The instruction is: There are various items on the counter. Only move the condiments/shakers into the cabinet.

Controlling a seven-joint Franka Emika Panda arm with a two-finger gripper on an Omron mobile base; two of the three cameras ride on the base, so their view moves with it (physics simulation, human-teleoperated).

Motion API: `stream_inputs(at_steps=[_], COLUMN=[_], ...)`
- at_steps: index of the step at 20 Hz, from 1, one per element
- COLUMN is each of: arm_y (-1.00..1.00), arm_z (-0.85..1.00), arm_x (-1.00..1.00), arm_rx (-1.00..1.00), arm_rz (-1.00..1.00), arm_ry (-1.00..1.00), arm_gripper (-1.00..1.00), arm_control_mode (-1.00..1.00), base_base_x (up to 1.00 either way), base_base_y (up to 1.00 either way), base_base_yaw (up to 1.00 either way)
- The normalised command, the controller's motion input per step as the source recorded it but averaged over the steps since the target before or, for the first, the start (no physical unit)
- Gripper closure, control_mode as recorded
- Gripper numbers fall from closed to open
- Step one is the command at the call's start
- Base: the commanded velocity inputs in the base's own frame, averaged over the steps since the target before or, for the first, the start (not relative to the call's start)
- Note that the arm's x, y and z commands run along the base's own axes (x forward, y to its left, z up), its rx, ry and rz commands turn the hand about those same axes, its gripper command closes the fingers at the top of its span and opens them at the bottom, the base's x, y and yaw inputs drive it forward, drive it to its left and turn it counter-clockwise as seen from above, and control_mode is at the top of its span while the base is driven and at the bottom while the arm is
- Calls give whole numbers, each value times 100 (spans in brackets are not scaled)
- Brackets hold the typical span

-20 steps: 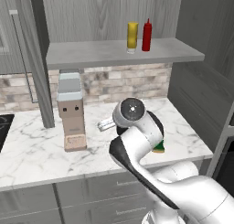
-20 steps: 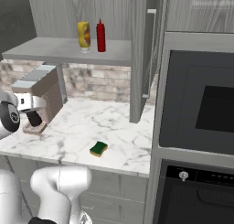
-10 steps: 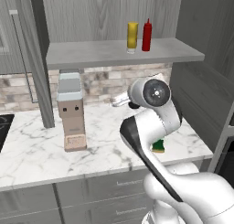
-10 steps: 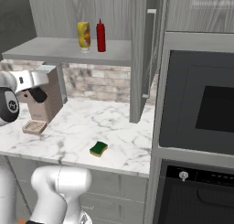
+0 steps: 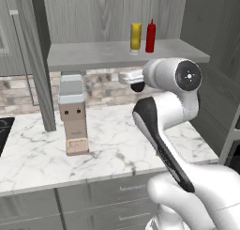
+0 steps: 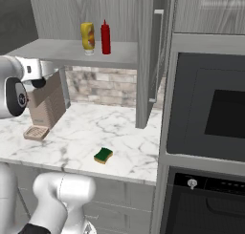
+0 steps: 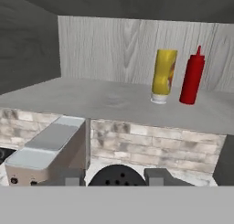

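pincer [image 7: 117, 176] pinching black shaker [image 7: 116, 175] (lower half cut off), sponge [image 6: 103, 155] on counter [image 6: 129, 142]

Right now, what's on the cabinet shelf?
On the shelf: yellow bottle and red bottle, upright, side by side. The shaker sits between the tool's fingers, below shelf level, its body mostly hidden.

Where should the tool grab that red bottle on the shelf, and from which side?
Probably grip the red bottle around its straight body, below the pointed cap, coming level from the open shelf front. It stands upright, and the yellow bottle stands close beside, so one finger must fit between.
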Motion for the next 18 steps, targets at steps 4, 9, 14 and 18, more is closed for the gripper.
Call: stream_inputs(at_steps=[4, 9, 14, 18], arm_y=[0, 11, 14, 1], arm_z=[5, 29, 50, 27], arm_x=[0, 3, 53, 93], arm_rx=[5, 0, 0, 0], arm_rz=[0, 0, -4, -10], arm_ry=[0, -1, 0, 2], arm_gripper=[100, 100, 100, 100], arm_control_mode=[-100, -100, -100, -100], base_base_x=[0, 0, 0, 0], base_base_y=[0, 0, 0, 0], base_base_yaw=[0, 0, 0, 0])
